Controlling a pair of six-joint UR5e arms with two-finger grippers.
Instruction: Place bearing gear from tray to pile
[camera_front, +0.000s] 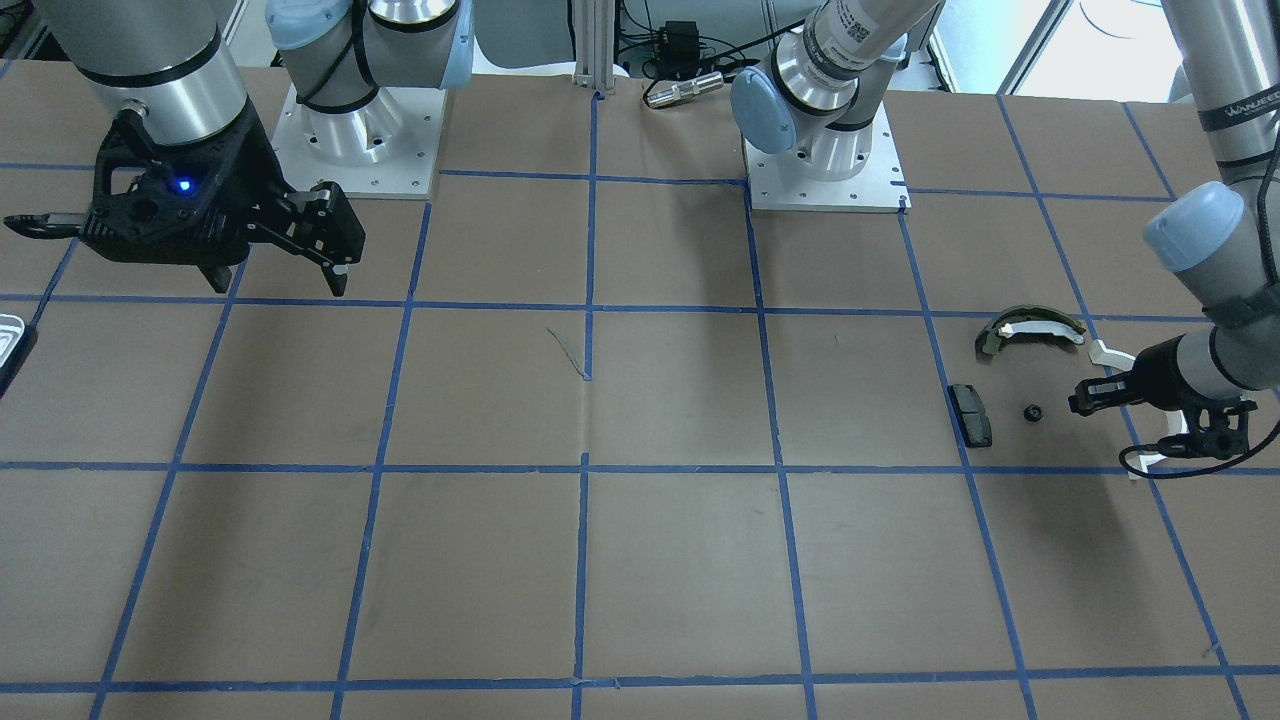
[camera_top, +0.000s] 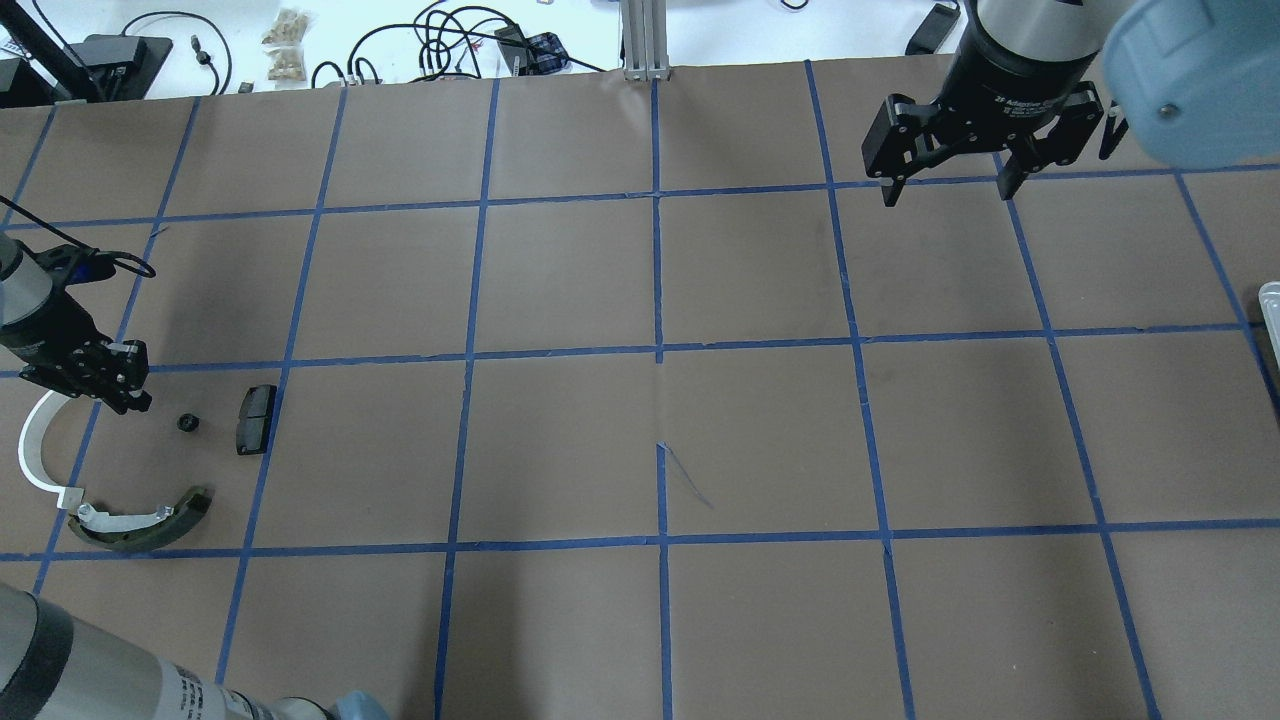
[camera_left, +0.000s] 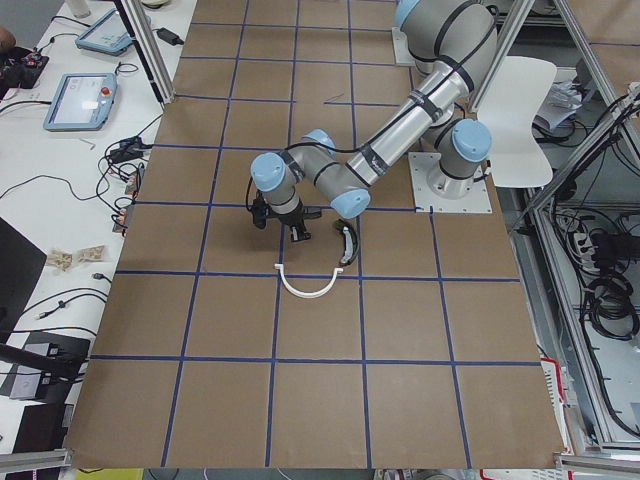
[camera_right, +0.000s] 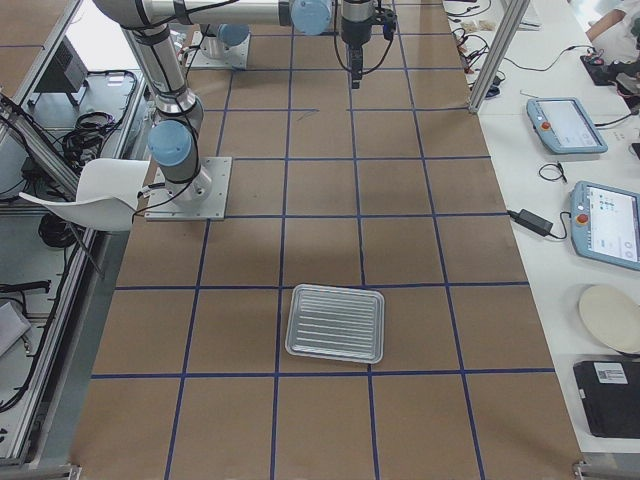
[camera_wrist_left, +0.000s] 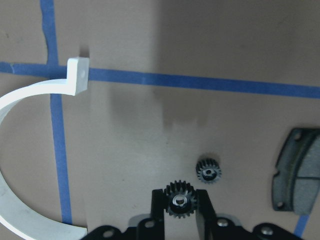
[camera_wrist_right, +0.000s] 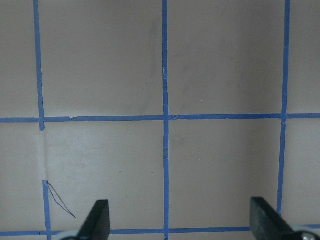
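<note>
left end effector (camera_wrist_left: 180, 206): clamped on bearing gear (camera_wrist_left: 180, 198) | second gear (camera_wrist_left: 208, 171): just ahead of it | right end effector (camera_wrist_right: 180, 221): wide open, holding nothing

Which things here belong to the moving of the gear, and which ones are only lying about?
Job: small black toothed gear gripped in the left tool; pale ribbed tray; pile: second black gear, white plastic half-ring, olive curved shoe, black rectangular pad.
Lying about: black power brick, silver metal cylinder, blue-edged tablet screens.
</note>
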